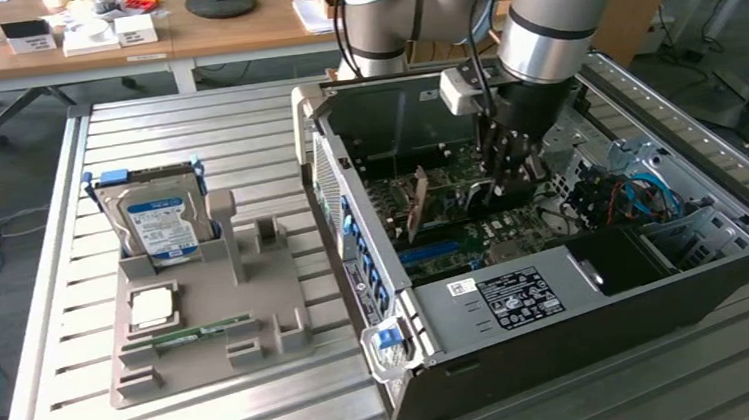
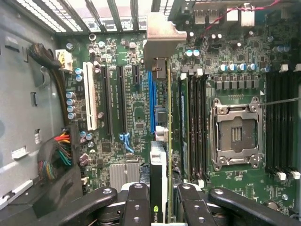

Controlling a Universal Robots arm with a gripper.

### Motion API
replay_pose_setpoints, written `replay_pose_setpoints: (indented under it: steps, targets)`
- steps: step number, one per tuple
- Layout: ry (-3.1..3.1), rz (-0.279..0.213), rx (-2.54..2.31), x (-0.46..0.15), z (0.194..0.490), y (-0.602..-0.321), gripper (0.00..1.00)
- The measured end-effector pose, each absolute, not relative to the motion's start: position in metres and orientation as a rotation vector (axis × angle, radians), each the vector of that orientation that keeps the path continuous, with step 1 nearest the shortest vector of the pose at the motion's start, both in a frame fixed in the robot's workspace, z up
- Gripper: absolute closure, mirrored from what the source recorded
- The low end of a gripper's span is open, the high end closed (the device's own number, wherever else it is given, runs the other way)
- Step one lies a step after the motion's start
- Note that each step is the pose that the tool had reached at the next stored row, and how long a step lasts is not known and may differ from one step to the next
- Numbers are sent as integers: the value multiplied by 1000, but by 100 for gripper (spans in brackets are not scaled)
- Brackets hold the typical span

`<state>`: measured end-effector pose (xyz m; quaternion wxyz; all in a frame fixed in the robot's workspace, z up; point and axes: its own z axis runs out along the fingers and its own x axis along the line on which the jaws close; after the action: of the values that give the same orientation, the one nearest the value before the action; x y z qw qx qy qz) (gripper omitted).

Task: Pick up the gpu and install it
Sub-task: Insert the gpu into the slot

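— How is the arm sitting?

— Near upright, with the wrist pointing down into the open computer case [image 1: 701,275]. The gripper [image 1: 509,184] is low, close above the motherboard [image 2: 136,117].

— What are the fingers [image 2: 138,202] doing?

— They are clamped on the gpu [image 2: 158,179], one on each face. The card stands on edge between them and runs away from the fingers to its silver bracket [image 2: 162,33] at the case's rear wall.

— How much room is there around them?

— It's tight. The blue slot [image 2: 151,94] lies just beside the card's edge, in line with it, and I cannot tell whether the card is seated. The RAM slots [image 2: 193,127] run just beside one finger, with the CPU socket [image 2: 236,134] beyond them. On the other finger's side there is bare board and black slots, then a cable bundle [image 2: 59,150] by the case wall.

— And outside the case?

— A hard drive [image 1: 159,222] stands upright in a grey holder [image 1: 261,299], well apart from the fingers.
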<state>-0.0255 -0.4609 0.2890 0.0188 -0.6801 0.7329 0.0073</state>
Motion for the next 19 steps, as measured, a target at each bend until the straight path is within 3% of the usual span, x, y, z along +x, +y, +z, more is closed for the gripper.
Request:
replay_pose_setpoints:
  steps: [19]
  targets:
    - [2275, 23, -2112, -47, 269, -461, 73]
